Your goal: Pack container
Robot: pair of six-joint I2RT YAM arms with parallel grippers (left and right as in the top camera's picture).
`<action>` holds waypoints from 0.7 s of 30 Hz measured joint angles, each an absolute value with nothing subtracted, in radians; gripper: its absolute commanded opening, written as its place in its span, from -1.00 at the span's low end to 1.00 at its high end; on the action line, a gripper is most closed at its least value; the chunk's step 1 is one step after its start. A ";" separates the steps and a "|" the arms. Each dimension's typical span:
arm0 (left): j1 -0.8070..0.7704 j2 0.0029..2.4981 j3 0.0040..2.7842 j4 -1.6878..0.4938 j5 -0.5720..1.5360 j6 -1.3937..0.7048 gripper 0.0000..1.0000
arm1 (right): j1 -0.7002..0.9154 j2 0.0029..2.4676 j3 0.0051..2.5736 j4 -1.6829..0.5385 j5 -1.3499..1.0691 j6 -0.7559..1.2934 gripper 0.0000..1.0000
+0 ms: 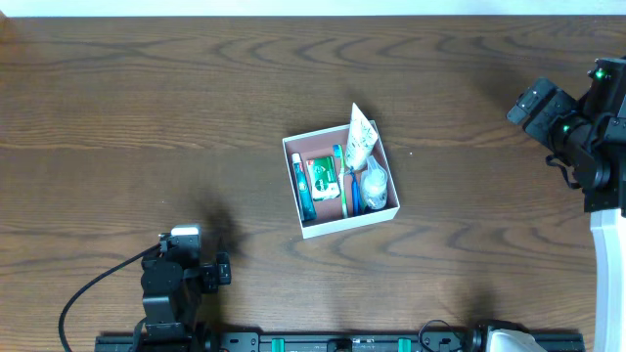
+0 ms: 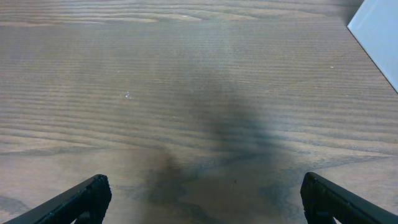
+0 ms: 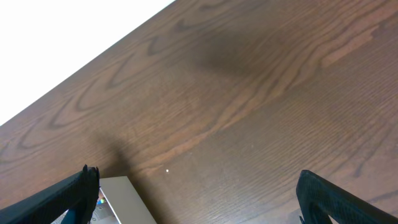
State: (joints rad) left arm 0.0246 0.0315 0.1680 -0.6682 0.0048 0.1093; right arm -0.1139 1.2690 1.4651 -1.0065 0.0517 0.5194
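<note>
The container (image 1: pixel 296 198), a shallow white box with a pink-brown inside, sits mid-table. It holds a teal tube (image 1: pixel 304 191), a small green and white packet (image 1: pixel 321 177), a toothbrush (image 1: pixel 343 181), a clear round item (image 1: pixel 374 184) and a white and green tube (image 1: pixel 359 138) that pokes out over the far rim. My left gripper (image 2: pixel 202 199) is open and empty, low over bare wood at the front left. My right gripper (image 3: pixel 196 193) is open and empty, raised at the right edge; a corner of the container (image 3: pixel 127 199) shows by its left finger.
The dark wooden table (image 1: pixel 147 117) has a white far edge (image 1: pixel 313 6). A white corner (image 2: pixel 379 31) shows at the top right of the left wrist view. A black rail (image 1: pixel 342 342) runs along the front edge.
</note>
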 measured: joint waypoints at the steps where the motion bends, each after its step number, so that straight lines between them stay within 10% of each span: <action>1: 0.025 0.031 0.168 -0.668 0.005 0.109 0.96 | -0.114 1.269 1.465 -1.007 0.052 0.519 0.98; 21: 0.025 0.031 0.168 -0.668 0.005 0.109 0.96 | -0.086 0.969 1.073 -0.718 0.105 0.282 0.98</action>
